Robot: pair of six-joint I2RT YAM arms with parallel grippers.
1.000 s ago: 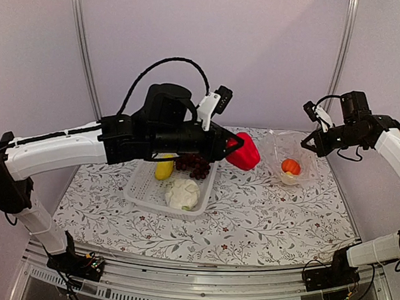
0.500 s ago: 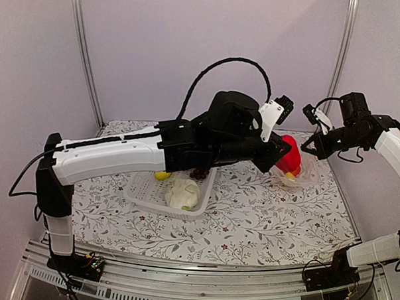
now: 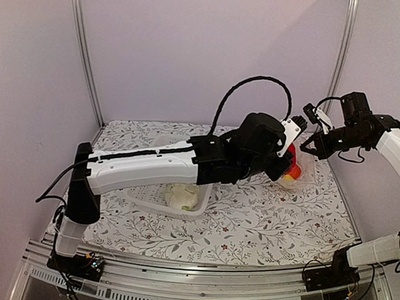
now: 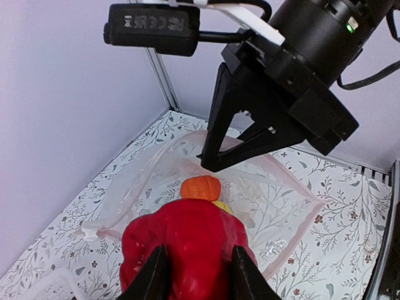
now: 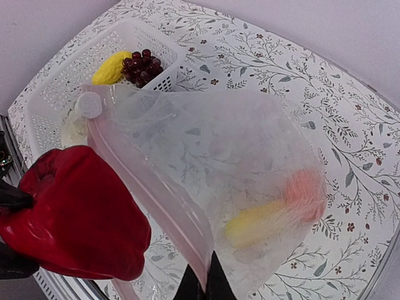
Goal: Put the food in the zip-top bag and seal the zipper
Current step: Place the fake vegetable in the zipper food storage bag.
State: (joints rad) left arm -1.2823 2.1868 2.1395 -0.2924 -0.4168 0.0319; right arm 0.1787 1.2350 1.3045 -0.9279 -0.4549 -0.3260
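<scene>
fingers point(image 4: 150, 278) of left gripper point(image 4: 197, 253) clamp red pepper point(image 4: 187, 228) at zip-top bag point(image 4: 275, 206) mouth; right gripper point(image 5: 201, 282) pinches bag edge

White perforated plastic basket point(image 3: 139, 199) stands left of the worktop's centre. In it, a white toy cauliflower point(image 3: 181, 196) lies at the near end. A yellow oblong toy piece point(image 5: 111, 67) and a dark purple toy grape bunch point(image 5: 140, 65) lie side by side at the far end.

Clear crinkly plastic zip-top bag point(image 3: 307, 169) lies right of the basket, toward the far right corner. Inside it are an orange round toy fruit point(image 4: 200, 186) and a second yellow oblong piece point(image 5: 256, 228), close together.

Red toy pepper point(image 4: 187, 247) is at the bag's mouth, on its left side, between the fingers of the left gripper point(image 4: 197, 275). Right gripper point(image 5: 201, 284) pinches the mouth edge from the right.
</scene>
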